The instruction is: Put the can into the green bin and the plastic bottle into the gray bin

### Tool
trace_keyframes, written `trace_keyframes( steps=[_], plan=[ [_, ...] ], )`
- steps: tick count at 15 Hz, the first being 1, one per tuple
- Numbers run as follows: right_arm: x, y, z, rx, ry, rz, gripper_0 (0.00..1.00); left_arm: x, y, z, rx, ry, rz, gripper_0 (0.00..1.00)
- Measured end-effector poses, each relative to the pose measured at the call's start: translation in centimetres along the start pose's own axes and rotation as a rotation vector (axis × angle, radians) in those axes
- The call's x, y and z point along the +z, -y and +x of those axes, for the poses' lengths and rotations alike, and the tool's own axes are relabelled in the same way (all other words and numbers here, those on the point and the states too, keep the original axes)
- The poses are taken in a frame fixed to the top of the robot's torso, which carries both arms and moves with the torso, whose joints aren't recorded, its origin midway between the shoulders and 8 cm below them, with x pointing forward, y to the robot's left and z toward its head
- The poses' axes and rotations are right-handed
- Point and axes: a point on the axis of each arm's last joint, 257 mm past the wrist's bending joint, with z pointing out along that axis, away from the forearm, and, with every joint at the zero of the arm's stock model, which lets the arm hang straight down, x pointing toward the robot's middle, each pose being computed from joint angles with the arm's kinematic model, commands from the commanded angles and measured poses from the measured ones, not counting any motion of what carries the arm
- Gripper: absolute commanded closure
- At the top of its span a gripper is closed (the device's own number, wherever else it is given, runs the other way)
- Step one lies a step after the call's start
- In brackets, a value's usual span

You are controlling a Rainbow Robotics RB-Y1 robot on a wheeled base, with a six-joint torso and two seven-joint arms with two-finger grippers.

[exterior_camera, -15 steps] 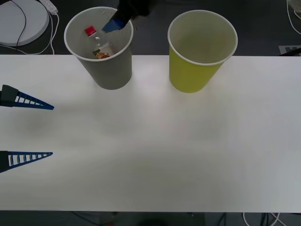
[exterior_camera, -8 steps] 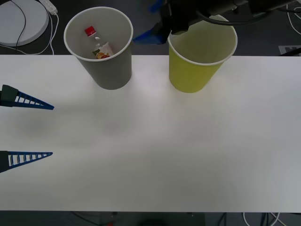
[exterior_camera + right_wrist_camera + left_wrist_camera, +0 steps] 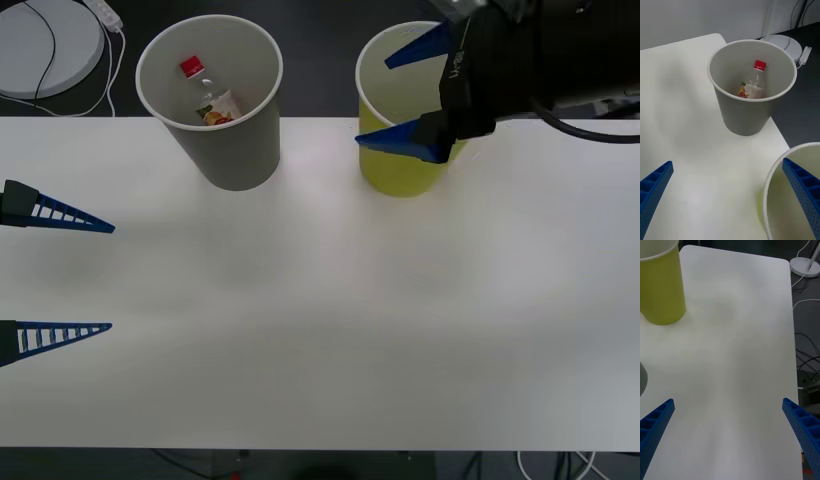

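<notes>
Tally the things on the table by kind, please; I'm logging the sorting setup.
Bins: 2, a gray bin and a green bin
Bottles: 1, a bottle inside the gray bin
Total: 3

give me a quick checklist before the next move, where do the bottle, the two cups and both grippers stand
1. Small clear plastic bottle with red cap inside the large gray paper cup: ok, it stands in there with its cap up.
2. Gray paper cup upright on the white table: ok.
3. Large yellow-green paper cup upright: ok.
4. Can inside the yellow-green cup: cannot tell, the right arm covers much of its opening and the part of its inside in sight holds no can.
5. Right gripper empty: ok, open over the yellow-green cup's rim, nothing between its fingers.
6. Left gripper out of the way: ok, open and empty at the table's left side.
</notes>
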Motion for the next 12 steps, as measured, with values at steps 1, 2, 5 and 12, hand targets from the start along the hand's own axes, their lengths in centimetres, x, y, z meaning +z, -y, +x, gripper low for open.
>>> trace_keyframes(
  steps=[1,2,5,12],
  plan=[
    [-0.8,-0.6,0.8,-0.007,0.001,0.005,0.0,0.0,0.0,0.0,0.0,0.0,0.0,0.0],
    [-1.5,-1.1,1.6,-0.016,0.0,0.009,0.0,0.0,0.0,0.0,0.0,0.0,0.0,0.0],
    [-3.3,-2.5,4.4,-0.046,0.006,0.0,0.0,0.0,0.0,0.0,0.0,0.0,0.0,0.0],
    [-6.6,-4.9,10.6,-0.098,0.003,-0.028,0.0,0.0,0.0,0.0,0.0,0.0,0.0,0.0]
  ],
)
